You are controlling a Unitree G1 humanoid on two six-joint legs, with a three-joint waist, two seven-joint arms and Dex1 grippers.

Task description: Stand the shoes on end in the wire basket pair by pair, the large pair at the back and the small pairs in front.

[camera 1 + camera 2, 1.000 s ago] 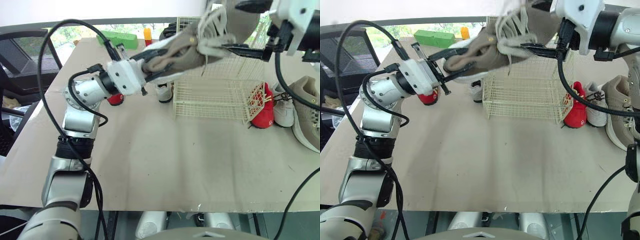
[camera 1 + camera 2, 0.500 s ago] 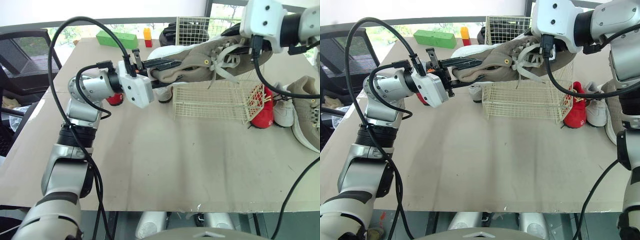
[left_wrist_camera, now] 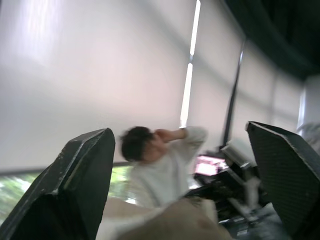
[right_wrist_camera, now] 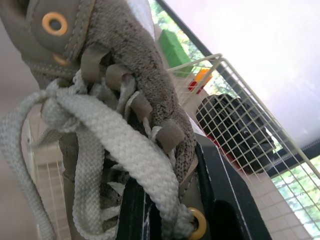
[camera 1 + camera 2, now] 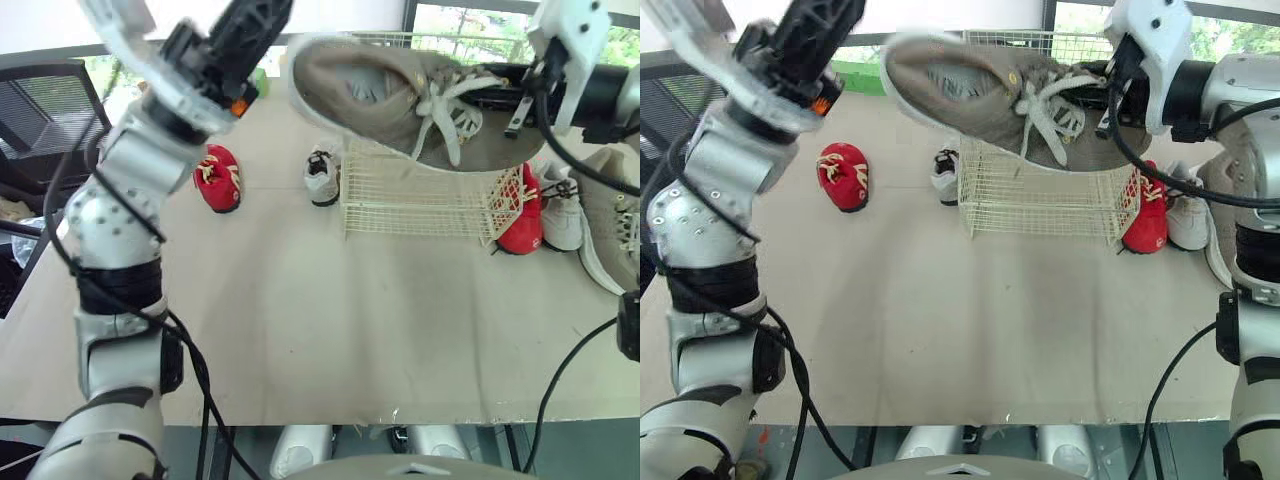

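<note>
1. Grey shoe (image 5: 400,100) aloft above basket (image 5: 430,195), clamped at laces (image 4: 100,135) in right claw (image 4: 180,200); left claw (image 3: 177,132) apart, empty.
2. May slip from laces, dropping onto tabletop (image 5: 300,320).
3. May snag basket rim, tipping it.
4. May land flat rather than on end at back.

My right gripper (image 4: 167,170) clamps the large grey-brown sneaker with pale laces (image 5: 400,100) by its laced upper, tilted in the air over the cream wire basket (image 5: 430,200). The second large grey sneaker (image 5: 612,230), a small white shoe (image 5: 562,215) and a small red shoe (image 5: 522,215) lie right of the basket. A second small white shoe (image 5: 322,175) and a second small red shoe (image 5: 218,178) lie left of it.
</note>
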